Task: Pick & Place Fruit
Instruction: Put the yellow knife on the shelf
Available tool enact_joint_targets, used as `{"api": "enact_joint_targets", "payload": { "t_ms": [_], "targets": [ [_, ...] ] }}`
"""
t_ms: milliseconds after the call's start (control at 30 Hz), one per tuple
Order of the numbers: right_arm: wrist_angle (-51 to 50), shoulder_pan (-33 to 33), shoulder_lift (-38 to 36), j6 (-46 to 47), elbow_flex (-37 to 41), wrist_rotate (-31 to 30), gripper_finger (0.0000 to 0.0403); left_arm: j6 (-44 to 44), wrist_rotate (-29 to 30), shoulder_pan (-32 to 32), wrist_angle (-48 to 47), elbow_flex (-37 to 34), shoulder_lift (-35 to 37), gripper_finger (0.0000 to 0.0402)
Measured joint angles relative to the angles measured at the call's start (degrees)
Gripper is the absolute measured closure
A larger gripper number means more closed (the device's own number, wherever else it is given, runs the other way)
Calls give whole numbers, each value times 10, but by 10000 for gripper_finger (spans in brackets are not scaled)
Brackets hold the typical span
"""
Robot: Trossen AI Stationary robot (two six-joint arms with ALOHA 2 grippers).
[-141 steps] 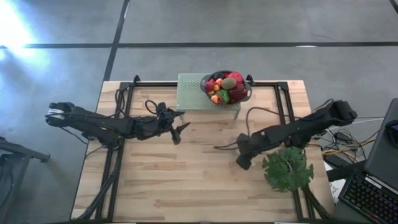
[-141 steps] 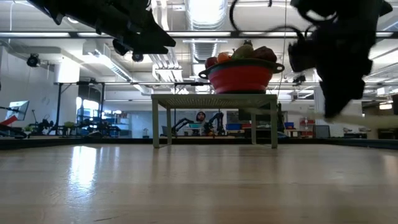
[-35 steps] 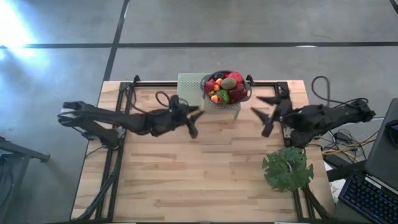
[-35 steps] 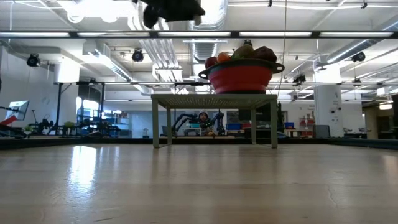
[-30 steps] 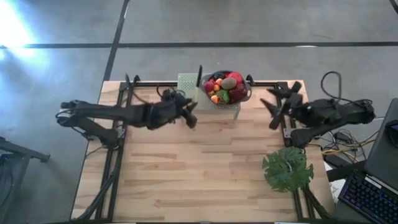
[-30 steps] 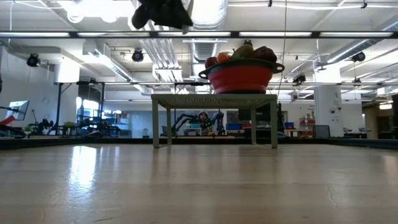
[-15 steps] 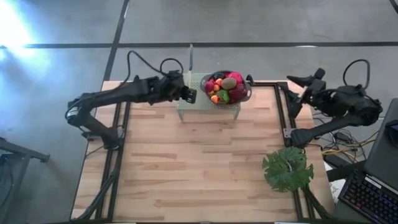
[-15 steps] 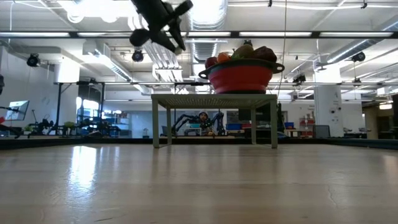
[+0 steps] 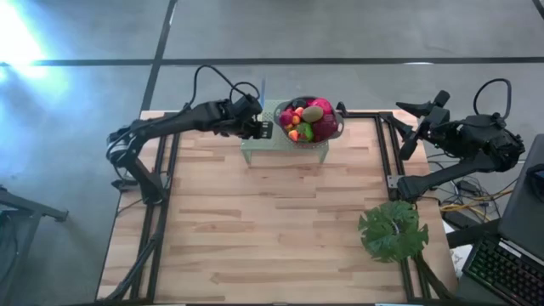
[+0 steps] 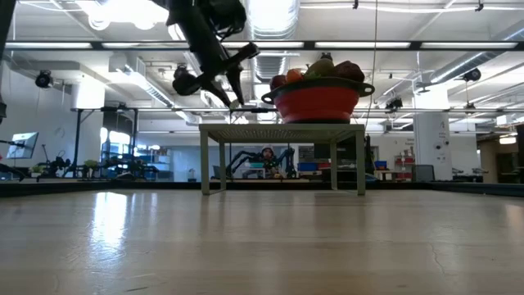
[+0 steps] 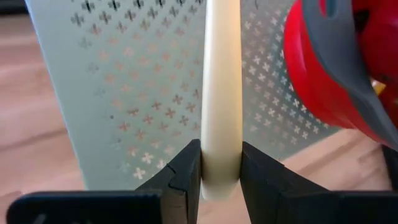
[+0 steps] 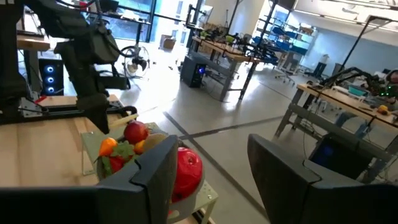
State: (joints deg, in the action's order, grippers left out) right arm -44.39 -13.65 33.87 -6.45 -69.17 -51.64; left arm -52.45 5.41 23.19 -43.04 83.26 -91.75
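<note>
Left wrist view: left gripper (image 11: 221,171) is clamping knife (image 11: 221,93) beside bowl (image 11: 336,74); blade's pointing past the bowl, clear of the fruit (image 9: 308,119). Right gripper (image 9: 411,127) is idling far right, jaws apart, empty.

One red bowl (image 9: 333,129) heaped with fruit (image 9: 308,119) sits on one perforated stand (image 9: 255,140). One green leaf (image 9: 392,231) and one pale knife (image 11: 221,93) complete the count.
</note>
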Motion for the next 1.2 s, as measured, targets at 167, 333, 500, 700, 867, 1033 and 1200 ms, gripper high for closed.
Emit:
{"api": "enact_joint_targets", "payload": {
  "t_ms": [167, 333, 500, 700, 867, 1033, 1200],
  "targets": [
    [-1, 0, -1, 1, 0, -1, 223, -4, -44, 13, -4, 0, -14, 307],
    [-4, 0, -1, 2, 0, -9, 230, -11, -80, 24, -17, 0, -27, 307],
    [-4, 0, -1, 2, 0, -9, 228, -23, -94, 42, -50, 0, -34, 307],
    [-4, 0, -1, 1, 0, -9, 213, -32, -137, 63, -55, 1, -45, 307],
    [-4, 0, -1, -1, 0, -9, 204, -12, -165, 67, -50, 1, -49, 307],
    [-7, 0, -1, -2, 0, -9, 204, 5, -169, 67, -49, 1, -46, 298],
    [-20, 0, -1, 3, 1, -9, 217, 14, -188, 67, -46, 0, -46, 252]
  ]
}}
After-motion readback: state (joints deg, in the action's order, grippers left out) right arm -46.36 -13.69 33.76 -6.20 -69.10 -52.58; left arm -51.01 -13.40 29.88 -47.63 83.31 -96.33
